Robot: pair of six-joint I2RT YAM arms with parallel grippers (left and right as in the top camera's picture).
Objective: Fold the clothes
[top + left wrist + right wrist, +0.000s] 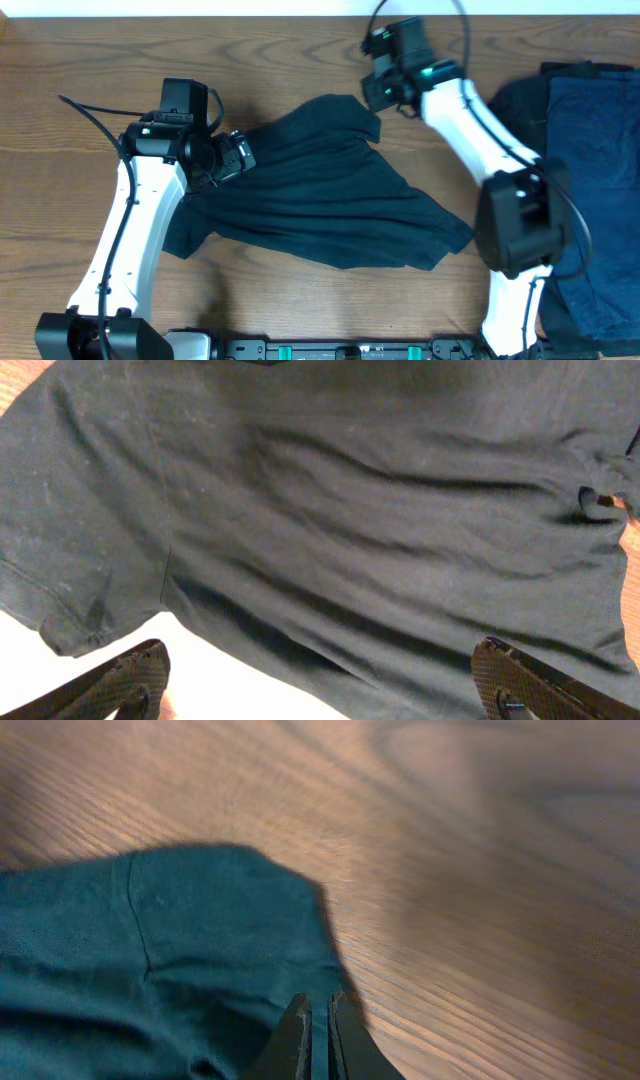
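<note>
Overhead view: nothing folded yet, black T-shirt (330,200) sprawls rumpled, right end effector (378,100) closed above its edge, left end effector (245,152) spread wide.

A black T-shirt (330,200) lies rumpled but roughly flat at the middle of the desk (90,60), with creases running across it. One sleeve points toward 8 o'clock and a bunched corner reaches toward 1 o'clock. Well apart, at 3 o'clock, a navy garment (595,150) lies spread over a black garment (515,105), stretching down toward 5 o'clock.
</note>
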